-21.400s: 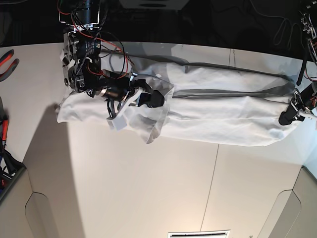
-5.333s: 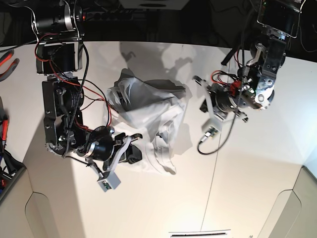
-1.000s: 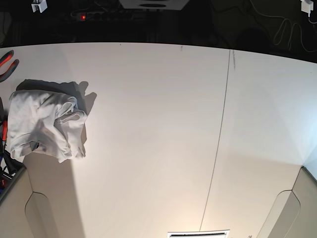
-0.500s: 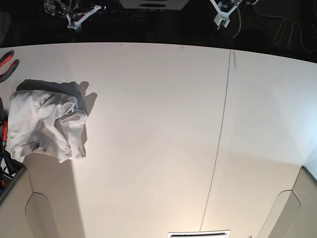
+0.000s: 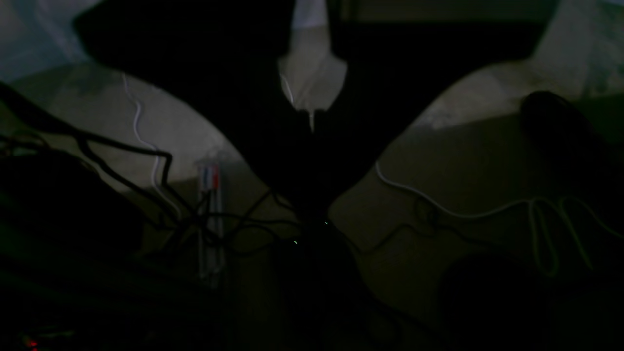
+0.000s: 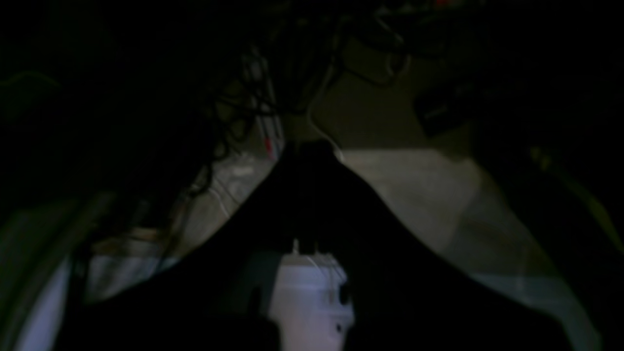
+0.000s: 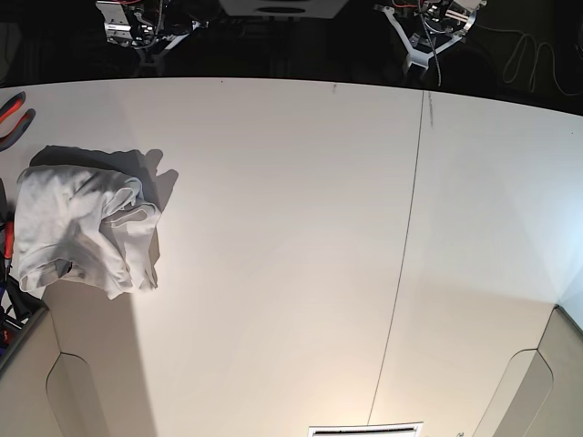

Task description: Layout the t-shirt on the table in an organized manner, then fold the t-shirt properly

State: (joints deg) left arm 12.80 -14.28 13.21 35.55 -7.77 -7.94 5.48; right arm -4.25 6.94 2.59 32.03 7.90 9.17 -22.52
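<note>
Up at the far edge of the table (image 7: pixel 291 228), both grippers sit over the dark area beyond it, well apart from the cloth. The left gripper (image 7: pixel 428 23) shows on the base view's right as a pale bracket with wires; its jaws are closed and hold nothing. The right gripper (image 7: pixel 137 23) shows on that view's left, also closed and empty. Both wrist views are very dark: each shows only a black wedge of gripper against dim floor and loose cables (image 5: pixel 438 204), with no cloth in sight. The shirt (image 7: pixel 86 228) lies at the table's left edge, roughly halfway down the base view. It is plain white and gathered into a loosely folded, rumpled bundle, with several soft layers stacked and a rolled hem edge curling across its upper right part. It casts a dark shadow toward the far side and the right. Its longer side runs roughly from far to near along the table edge, slightly tilted. A thin dark seam (image 7: pixel 405 246) crosses the table well to the right of the shirt. Red-handled pliers (image 7: pixel 14 114) lie just beyond the far left corner.
</note>
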